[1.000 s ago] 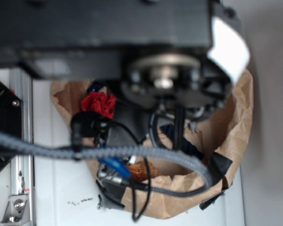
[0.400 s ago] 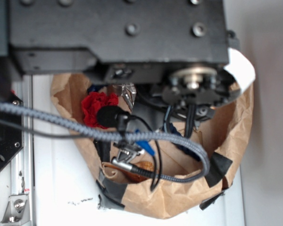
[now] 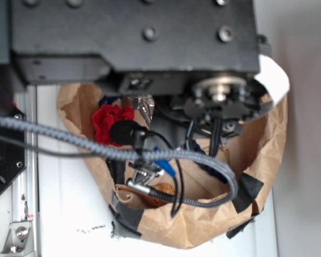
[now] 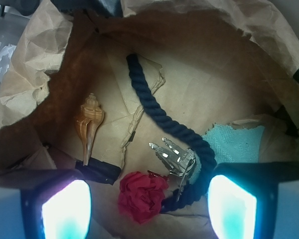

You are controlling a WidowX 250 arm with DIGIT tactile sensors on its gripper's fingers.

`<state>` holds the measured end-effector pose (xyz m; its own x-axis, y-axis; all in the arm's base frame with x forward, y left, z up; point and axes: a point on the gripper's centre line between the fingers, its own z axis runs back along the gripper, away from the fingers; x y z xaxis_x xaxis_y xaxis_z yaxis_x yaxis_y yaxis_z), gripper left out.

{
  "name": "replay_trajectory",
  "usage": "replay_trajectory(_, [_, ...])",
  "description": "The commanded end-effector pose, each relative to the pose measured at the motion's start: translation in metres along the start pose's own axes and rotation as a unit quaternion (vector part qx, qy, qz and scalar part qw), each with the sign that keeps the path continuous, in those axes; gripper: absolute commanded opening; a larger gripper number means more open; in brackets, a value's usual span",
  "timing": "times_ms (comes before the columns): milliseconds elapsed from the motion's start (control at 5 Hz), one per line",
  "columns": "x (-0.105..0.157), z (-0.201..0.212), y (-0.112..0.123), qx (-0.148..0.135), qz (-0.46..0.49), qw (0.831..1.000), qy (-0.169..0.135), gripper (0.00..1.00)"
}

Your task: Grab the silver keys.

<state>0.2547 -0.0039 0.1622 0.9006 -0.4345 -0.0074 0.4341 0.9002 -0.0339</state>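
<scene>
Exterior: arm sits exactly where it did 0.4 s ago, after a clear shift from the frame a second back, so it looks like travel has stopped and it's parked over the paper bag; I'd read that as aligned and ready to descend. Arm body and cables block most of the bag; a red cloth flower shows at the left rim, a bit of shiny metal by it could be the keys, can't confirm. Wrist: looking straight down into the bag. Contents: silver keys on the floor, low centre-right, touching a dark blue rope and just beside the flower; brown shell well apart to the left; teal cloth on the right. Gripper is spread wide, both fingers at the bottom corners, nothing between them, keys slightly right of centre.
</scene>
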Motion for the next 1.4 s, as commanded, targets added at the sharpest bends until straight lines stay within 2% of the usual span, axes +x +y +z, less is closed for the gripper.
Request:
replay_trajectory(0, [-0.005,-0.024,0.008,0.000,0.093,0.996,-0.017,1.00])
replay_trajectory(400, [-0.011,-0.045,0.025,0.043,0.168,0.983,-0.065,1.00])
replay_trajectory(600, [-0.004,-0.070,0.043,0.059,0.178,0.980,-0.059,1.00])
replay_trajectory(800, [0.002,-0.092,0.043,0.073,0.159,0.984,-0.039,1.00])
replay_trajectory(1200, [-0.002,-0.106,0.037,0.076,0.151,0.985,-0.024,1.00])
